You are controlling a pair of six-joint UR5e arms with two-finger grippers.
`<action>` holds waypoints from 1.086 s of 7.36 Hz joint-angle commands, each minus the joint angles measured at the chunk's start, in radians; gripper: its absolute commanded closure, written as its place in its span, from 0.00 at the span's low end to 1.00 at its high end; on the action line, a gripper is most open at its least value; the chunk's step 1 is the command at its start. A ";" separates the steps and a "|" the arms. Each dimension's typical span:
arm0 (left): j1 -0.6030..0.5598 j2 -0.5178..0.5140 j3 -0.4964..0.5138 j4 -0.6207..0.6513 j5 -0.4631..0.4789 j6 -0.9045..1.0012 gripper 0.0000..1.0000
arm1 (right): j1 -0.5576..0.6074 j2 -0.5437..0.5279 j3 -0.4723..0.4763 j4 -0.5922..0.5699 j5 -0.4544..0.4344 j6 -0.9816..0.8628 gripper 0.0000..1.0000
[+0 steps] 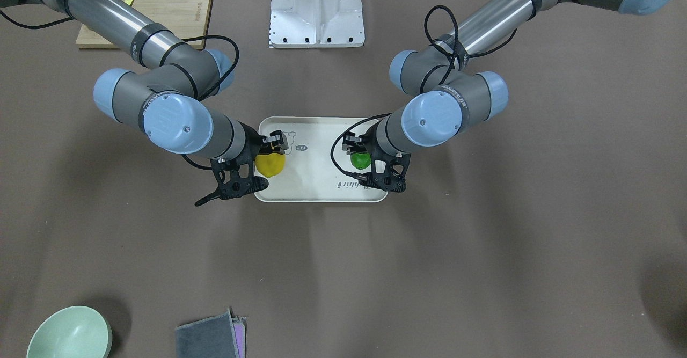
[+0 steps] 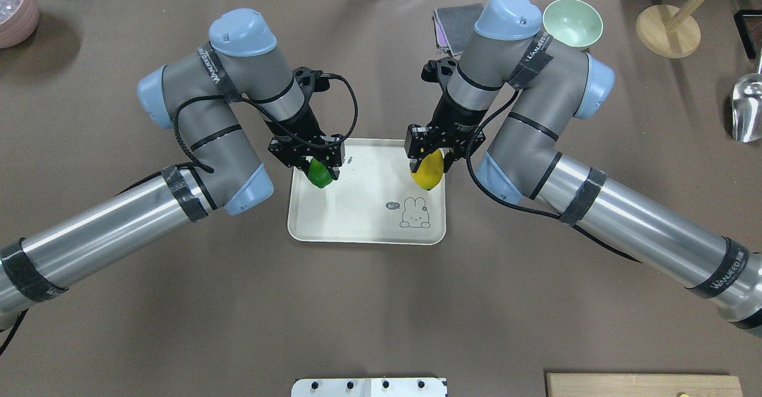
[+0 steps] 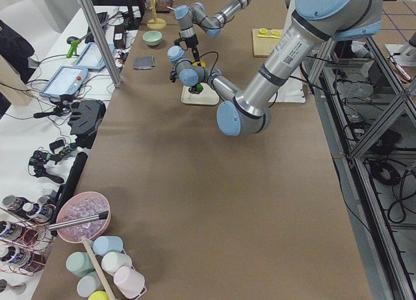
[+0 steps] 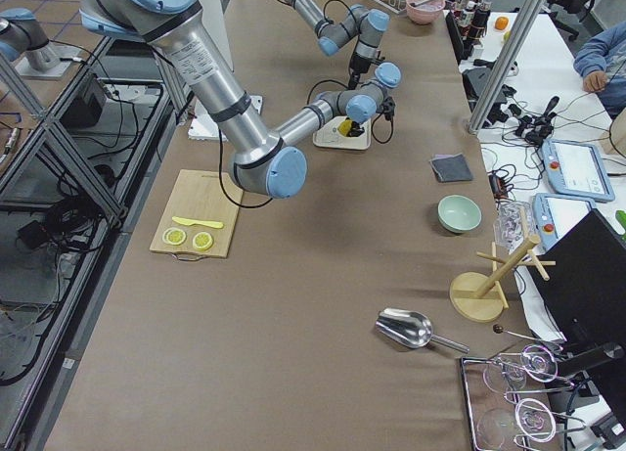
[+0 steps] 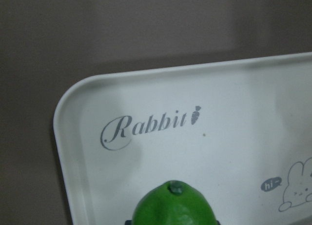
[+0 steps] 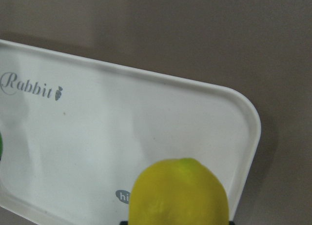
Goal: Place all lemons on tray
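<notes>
Our left tool [image 2: 316, 162] clamps the green lemon [image 2: 321, 175], our right tool [image 2: 427, 159] the yellow lemon [image 2: 428, 173], both over the tray [image 2: 363, 238]; we should lower each until touching, then part slowly so neither rolls.

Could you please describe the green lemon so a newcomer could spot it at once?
On the table, find the white tray. At its left side in the overhead view, the left gripper grips a small glossy green lemon; the yellow lemon in the right gripper is bigger.
</notes>
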 commanded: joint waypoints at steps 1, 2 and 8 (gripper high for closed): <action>0.014 0.000 0.014 -0.020 0.032 -0.015 0.15 | -0.011 0.003 -0.024 0.004 -0.001 -0.001 0.68; 0.014 0.001 0.007 -0.028 0.031 -0.052 0.02 | -0.019 0.003 -0.027 0.004 -0.002 0.001 0.64; -0.188 0.180 -0.305 0.264 0.017 0.043 0.02 | 0.092 0.005 -0.045 0.079 0.031 -0.018 0.00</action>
